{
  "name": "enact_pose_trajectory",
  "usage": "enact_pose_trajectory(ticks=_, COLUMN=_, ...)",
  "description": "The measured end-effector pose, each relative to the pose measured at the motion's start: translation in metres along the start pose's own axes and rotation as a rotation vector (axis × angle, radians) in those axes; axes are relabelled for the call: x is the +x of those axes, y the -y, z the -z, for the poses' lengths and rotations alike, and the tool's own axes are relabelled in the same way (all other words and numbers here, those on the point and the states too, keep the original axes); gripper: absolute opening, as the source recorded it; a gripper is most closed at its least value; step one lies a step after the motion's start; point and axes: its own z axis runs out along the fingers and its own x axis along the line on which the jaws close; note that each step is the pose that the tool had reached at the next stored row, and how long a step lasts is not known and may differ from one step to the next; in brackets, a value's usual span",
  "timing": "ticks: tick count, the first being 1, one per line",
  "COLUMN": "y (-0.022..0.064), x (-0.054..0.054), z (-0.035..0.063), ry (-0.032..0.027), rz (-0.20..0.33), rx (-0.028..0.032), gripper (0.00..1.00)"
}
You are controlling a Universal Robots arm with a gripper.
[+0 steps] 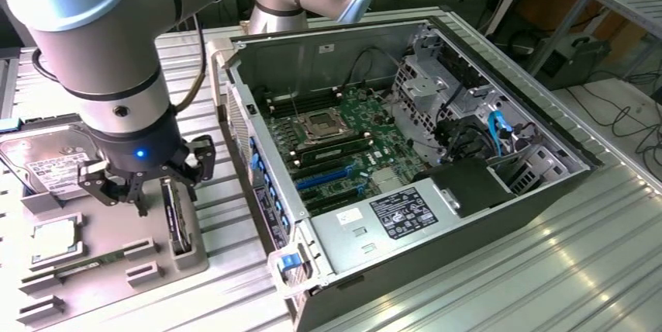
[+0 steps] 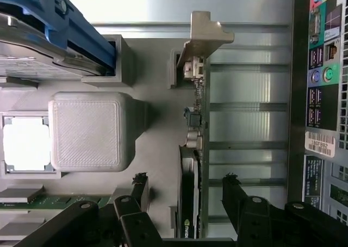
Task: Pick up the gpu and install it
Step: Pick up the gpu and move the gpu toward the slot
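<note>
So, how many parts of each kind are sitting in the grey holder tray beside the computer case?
Hard drive: 1
CPU chip: 1
Memory stick: 1
GPU: 1
Total: 4

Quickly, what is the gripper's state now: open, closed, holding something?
Gripper: open, its fingers on either side of the thin black card with silver bracket, not gripping it.

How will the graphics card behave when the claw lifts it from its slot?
Probably stiff: the card is a thin flat board standing on edge. Likely fragile, with small exposed parts along it. It may tip sideways once freed.
</note>
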Motion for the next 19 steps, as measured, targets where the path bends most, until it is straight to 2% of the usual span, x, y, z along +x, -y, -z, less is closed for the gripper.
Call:
enact_pose_trajectory(ticks=8, y=0.0, x=0.002, z=-0.0104, ry=0.0004, rz=0.0, rx=-0.0104, gripper=0.66)
enact_pose_trajectory(ticks=11, y=0.0001, x=0.002, z=-0.0129, ry=0.0004, rz=0.0, rx=-0.0111, gripper=0.65)
enact_pose_trajectory(ticks=13, y=0.0001, x=0.002, z=-0.0132, ry=0.0005, rz=0.0, rx=-0.0111, gripper=0.51)
enact_pose_trajectory(ticks=19, y=0.0002, x=0.002, z=-0.019, ry=0.0011, rz=0.0, rx=-0.0115, gripper=0.51)
